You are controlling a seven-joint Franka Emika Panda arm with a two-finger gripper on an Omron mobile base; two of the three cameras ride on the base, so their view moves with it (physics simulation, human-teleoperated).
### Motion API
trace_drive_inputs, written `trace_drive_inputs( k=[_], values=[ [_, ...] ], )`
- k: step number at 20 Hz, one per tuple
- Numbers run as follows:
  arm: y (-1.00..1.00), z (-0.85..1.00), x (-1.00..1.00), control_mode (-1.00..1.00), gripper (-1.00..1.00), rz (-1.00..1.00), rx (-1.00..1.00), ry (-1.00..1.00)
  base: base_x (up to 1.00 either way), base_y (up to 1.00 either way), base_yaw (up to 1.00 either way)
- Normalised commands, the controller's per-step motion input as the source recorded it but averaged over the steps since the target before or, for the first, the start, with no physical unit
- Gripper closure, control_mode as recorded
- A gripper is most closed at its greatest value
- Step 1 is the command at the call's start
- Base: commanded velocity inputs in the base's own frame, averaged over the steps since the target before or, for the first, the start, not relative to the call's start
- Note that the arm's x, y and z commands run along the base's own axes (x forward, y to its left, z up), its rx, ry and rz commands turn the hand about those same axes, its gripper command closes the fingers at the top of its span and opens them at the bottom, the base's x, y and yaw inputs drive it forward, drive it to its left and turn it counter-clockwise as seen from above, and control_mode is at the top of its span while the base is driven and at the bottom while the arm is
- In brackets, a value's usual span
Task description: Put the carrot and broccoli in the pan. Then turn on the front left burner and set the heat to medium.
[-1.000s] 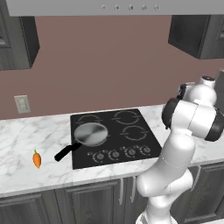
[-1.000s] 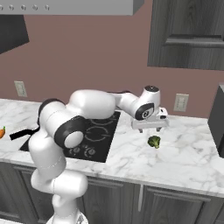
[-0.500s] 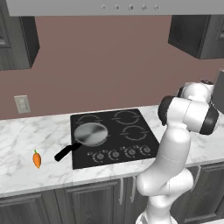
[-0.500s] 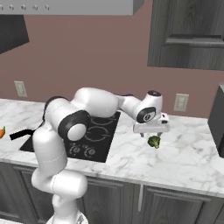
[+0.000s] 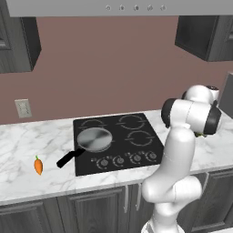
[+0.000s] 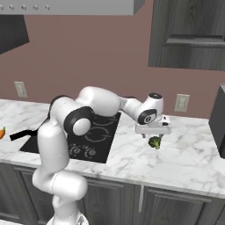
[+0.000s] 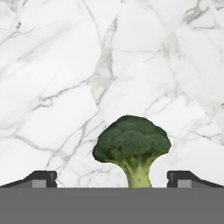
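Carrot [image 5: 38,165] at far left of the marble surface [image 5: 27,145], at 9 o'clock from the pan [image 5: 94,139], well apart from it. Pan sits on the front left burner, black handle toward 8 o'clock, nothing in it. Broccoli [image 6: 154,142] lies on the surface right of the cooktop [image 6: 94,136], directly under the tool [image 6: 152,133]. Tool released, jaws spread wide either side of the floret [image 7: 131,144]. Judged light, crown crumbly and yielding, stalk firmer. Best hold probably low, across the pale stalk; the exact height above the surface is unclear.
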Motion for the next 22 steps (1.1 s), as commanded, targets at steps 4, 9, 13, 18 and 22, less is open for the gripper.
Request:
trace_drive_inputs(
  k=[4, 9, 13, 18, 22],
  values=[
    [-0.28, 0.00, 0.19, -1.00, -1.00, -0.02, 0.00, 0.01, 0.00, 0.00, 0.00],
    [-0.18, -0.03, 0.01, -1.00, -1.00, 0.00, 0.03, 0.00, 0.00, 0.00, 0.00],
    [0.00, -0.23, 0.00, -1.00, -1.00, 0.00, 0.03, 0.00, 0.00, 0.00, 0.00],
    [0.00, -0.30, -0.03, -1.00, -1.00, 0.00, 0.05, 0.00, 0.00, 0.00, 0.00],
    [0.00, -0.35, 0.00, -1.00, -1.00, 0.00, 0.04, 0.01, 0.00, 0.00, 0.00]
  ],
)
